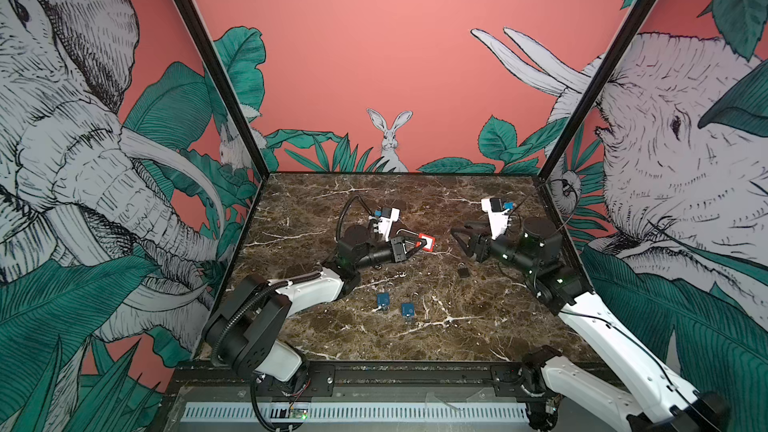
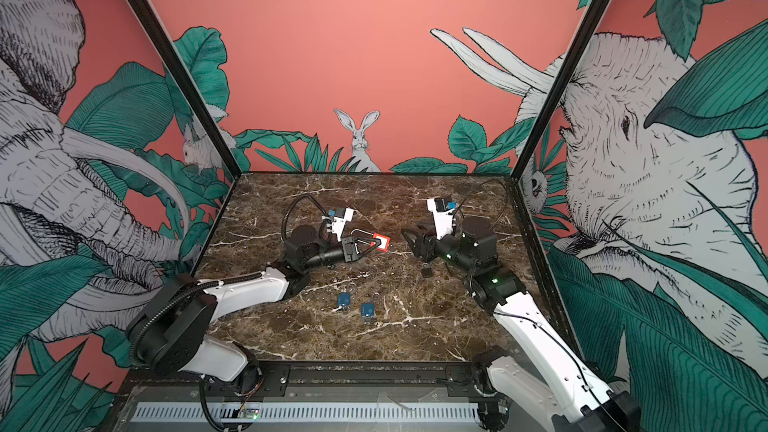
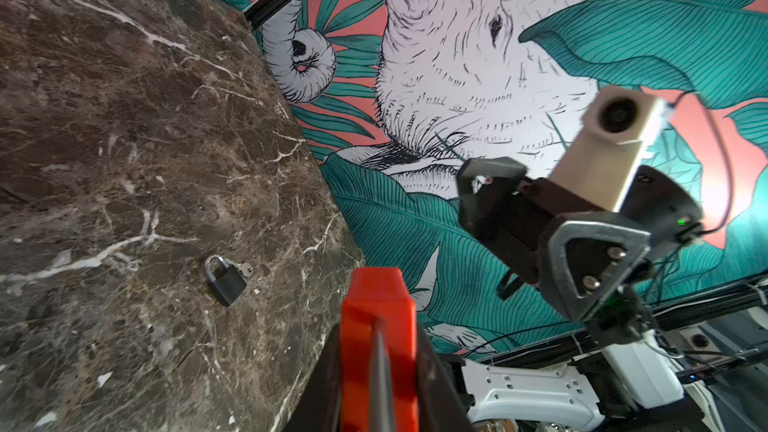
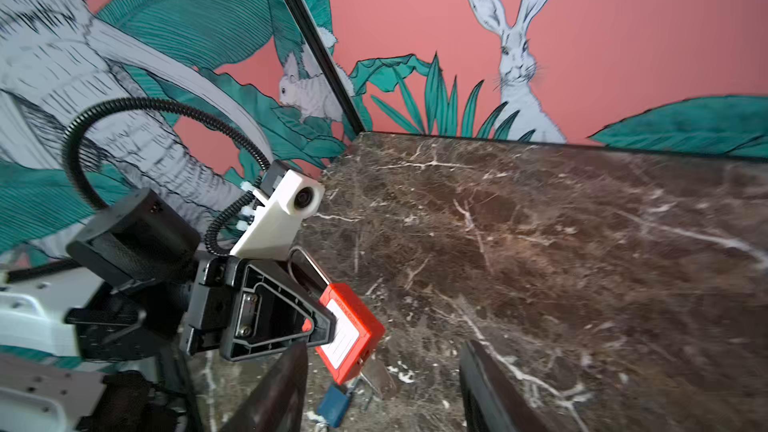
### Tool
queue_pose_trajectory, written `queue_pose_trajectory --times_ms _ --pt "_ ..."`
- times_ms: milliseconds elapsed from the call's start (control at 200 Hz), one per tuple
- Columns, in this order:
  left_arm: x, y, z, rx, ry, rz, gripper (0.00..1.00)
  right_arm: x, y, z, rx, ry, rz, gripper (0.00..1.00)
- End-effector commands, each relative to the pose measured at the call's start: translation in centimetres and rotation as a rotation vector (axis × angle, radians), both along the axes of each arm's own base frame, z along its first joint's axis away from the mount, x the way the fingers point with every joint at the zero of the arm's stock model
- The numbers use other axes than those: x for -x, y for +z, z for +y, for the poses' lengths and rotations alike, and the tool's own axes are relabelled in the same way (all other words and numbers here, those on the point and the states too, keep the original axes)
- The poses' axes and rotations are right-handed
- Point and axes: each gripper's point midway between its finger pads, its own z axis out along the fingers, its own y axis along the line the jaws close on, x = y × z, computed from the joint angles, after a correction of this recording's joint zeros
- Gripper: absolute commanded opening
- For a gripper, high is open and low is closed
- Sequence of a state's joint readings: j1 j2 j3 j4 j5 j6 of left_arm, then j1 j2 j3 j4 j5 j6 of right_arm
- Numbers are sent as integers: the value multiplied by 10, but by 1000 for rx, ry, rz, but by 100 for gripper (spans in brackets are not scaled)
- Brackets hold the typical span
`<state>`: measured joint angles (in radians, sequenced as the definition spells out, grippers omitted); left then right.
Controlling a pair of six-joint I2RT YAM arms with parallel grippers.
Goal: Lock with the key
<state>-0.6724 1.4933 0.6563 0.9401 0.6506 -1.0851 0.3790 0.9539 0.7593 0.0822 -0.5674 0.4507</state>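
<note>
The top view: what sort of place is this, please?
Probably a robot training booth, not a real room: two robot arms mounted at the front of a marble-look table, printed jungle wall panels, plus a red padlock and blue padlocks.

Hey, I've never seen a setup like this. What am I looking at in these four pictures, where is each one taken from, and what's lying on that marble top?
These are two robot arms mounted at the front of a marble table, each ending in a two-fingered gripper. Two pictures look down from one overhead camera pair; the other two come from a small camera on each arm's wrist. The left gripper is clamped on a red padlock. The right gripper is open and empty, facing it. Lying on the table are a black padlock and two blue padlocks.
</note>
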Motion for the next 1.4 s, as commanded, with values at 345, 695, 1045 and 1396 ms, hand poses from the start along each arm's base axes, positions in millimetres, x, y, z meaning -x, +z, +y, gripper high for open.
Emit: queue_pose_trajectory --times_ms 345,695,1045,1396 --pt "7 64 5 271 -48 -67 0 1 37 23 -333 237 48 59" --pt "7 73 4 307 -63 -80 0 1 10 31 -282 224 146 50" --pt "9 76 3 309 -75 -85 0 3 7 51 -317 284 181 47" --pt "9 76 3 306 -78 -88 0 5 1 60 -320 300 195 41"
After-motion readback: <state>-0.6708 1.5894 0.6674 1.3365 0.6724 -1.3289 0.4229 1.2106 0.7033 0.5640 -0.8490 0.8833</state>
